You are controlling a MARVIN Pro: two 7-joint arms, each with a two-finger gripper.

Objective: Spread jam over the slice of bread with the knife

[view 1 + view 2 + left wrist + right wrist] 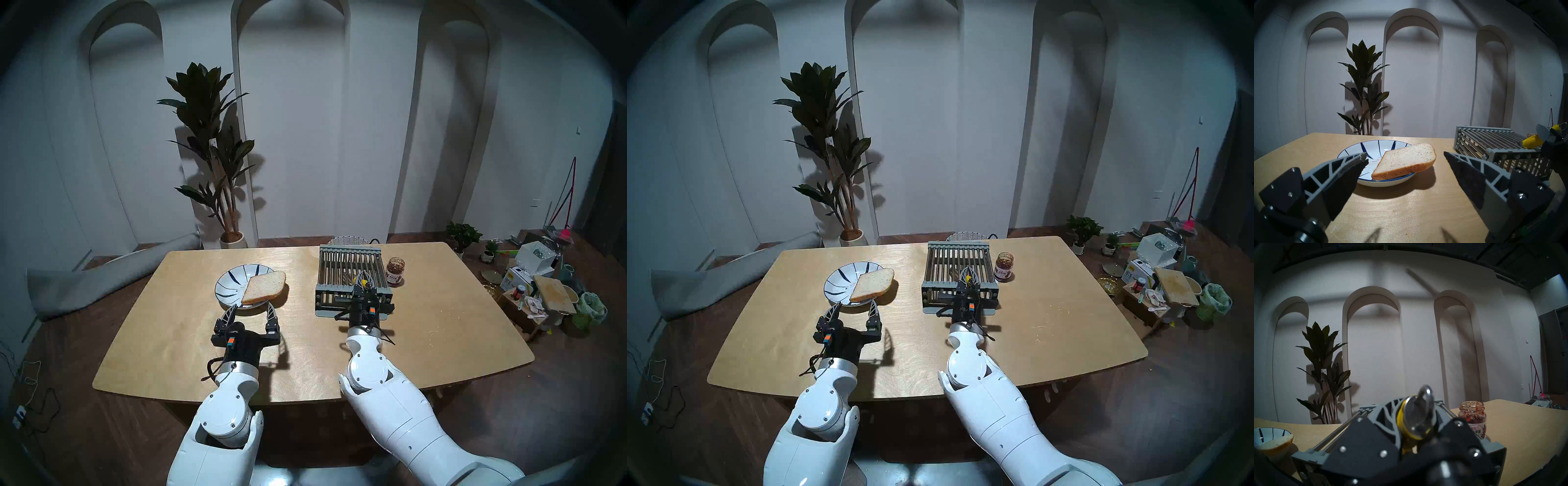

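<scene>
The slice of bread (264,286) lies tilted on the right rim of a white plate with blue stripes (228,276), overhanging it. My left gripper (251,306) hovers open just in front of the plate, with nothing between its fingers (1342,168). The knife (359,281) rests on the grey slatted rack (349,263). Only its yellow handle (1400,419) and metal end cap show; the blade is hidden. My right gripper (362,275) is shut on that handle at the rack's near edge. The open jam jar (396,270) stands to the right of the rack, red jam (1472,417) inside.
The wooden table (441,315) has bare room at the front and right. A wicker basket (349,241) sits behind the rack. A potted plant (217,163) stands by the back wall, and boxes and clutter (543,288) lie on the floor at the right.
</scene>
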